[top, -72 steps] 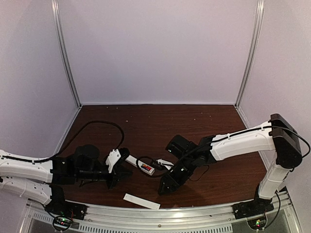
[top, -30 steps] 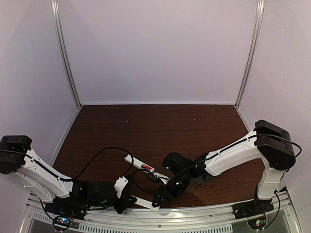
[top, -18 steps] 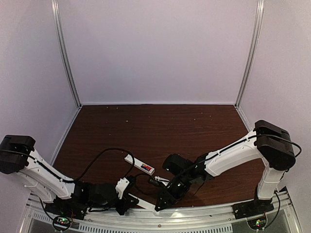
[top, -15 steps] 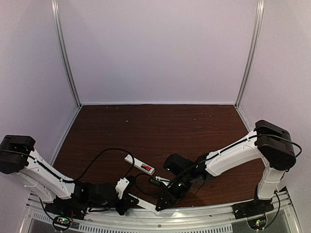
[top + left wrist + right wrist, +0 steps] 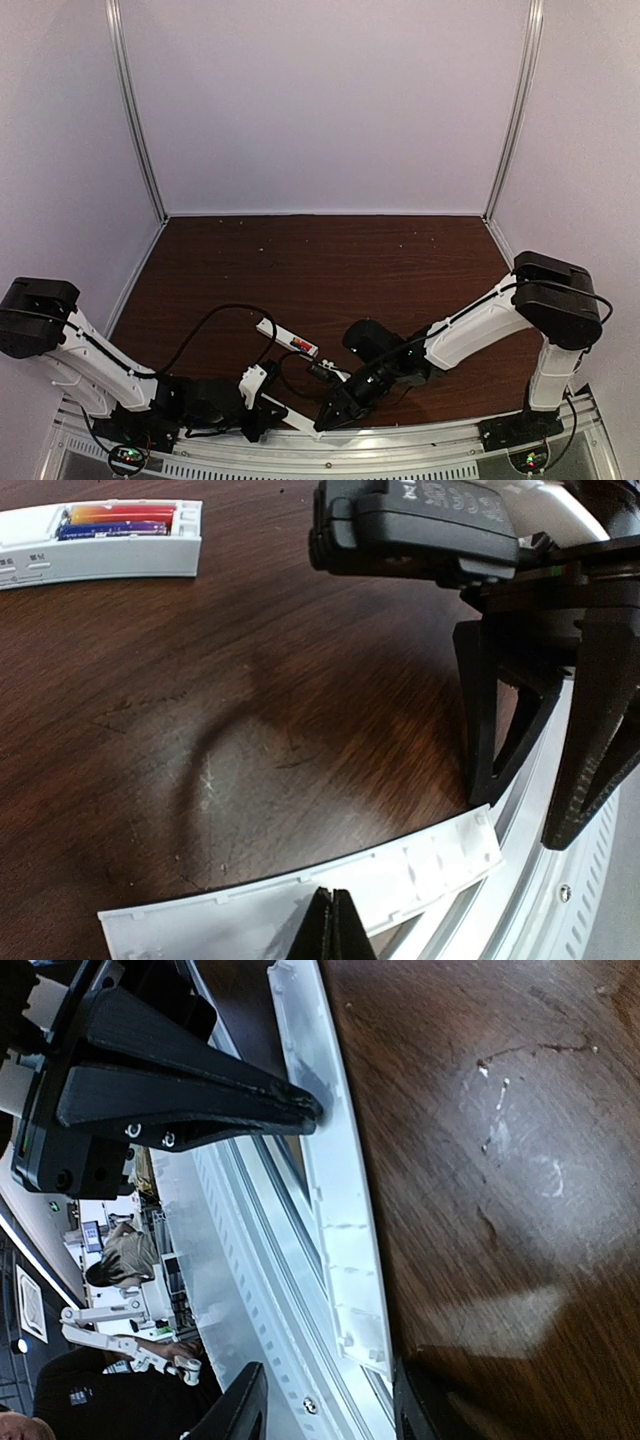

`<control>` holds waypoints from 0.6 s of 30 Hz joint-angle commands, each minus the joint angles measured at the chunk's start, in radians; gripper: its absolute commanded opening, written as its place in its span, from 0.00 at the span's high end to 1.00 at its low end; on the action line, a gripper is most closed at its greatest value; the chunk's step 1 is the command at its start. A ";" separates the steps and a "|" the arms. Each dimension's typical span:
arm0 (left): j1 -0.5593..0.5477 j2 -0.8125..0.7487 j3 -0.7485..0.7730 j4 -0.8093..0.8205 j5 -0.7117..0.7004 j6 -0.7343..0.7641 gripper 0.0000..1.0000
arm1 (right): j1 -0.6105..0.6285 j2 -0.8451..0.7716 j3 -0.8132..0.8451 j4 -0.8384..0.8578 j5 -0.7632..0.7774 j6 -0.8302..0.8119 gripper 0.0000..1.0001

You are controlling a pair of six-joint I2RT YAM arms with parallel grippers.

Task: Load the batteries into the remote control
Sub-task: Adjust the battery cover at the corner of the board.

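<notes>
The white remote control [image 5: 272,330] [image 5: 100,558] lies on the dark wood table with the red-orange and blue-purple batteries [image 5: 118,520] [image 5: 301,346] side by side in its slot. A thin white cover strip [image 5: 400,870] [image 5: 335,1180] [image 5: 300,418] lies at the table's near edge, partly overhanging it. My left gripper [image 5: 334,905] [image 5: 278,410] [image 5: 312,1112] is shut, its tips resting on the strip's middle. My right gripper [image 5: 330,1410] [image 5: 322,424] [image 5: 545,790] is open, its fingers standing either side of the strip's right end.
A white metal rail [image 5: 240,1260] with slots and screws runs along the table's near edge, just under the strip. A black cable [image 5: 215,315] loops over the table to the left of the remote. White walls enclose the back and sides.
My right gripper has come down toward the near edge and now straddles the strip's end, with its jaws a little narrower. The left gripper has moved down onto the strip.
</notes>
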 commanded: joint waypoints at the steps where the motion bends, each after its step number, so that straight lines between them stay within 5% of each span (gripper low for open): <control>1: -0.005 0.034 -0.009 -0.100 0.006 -0.001 1.00 | 0.013 0.048 -0.063 0.175 -0.057 0.147 0.57; 10: -0.004 0.043 -0.018 -0.085 0.007 -0.013 1.00 | 0.010 0.140 -0.121 0.565 -0.070 0.432 0.74; 13: -0.005 0.044 -0.024 -0.083 0.005 -0.016 1.00 | 0.010 0.143 -0.108 0.518 -0.047 0.406 0.78; 18: -0.005 0.046 -0.025 -0.076 -0.006 -0.019 1.00 | 0.010 0.102 -0.022 0.131 0.033 0.173 0.88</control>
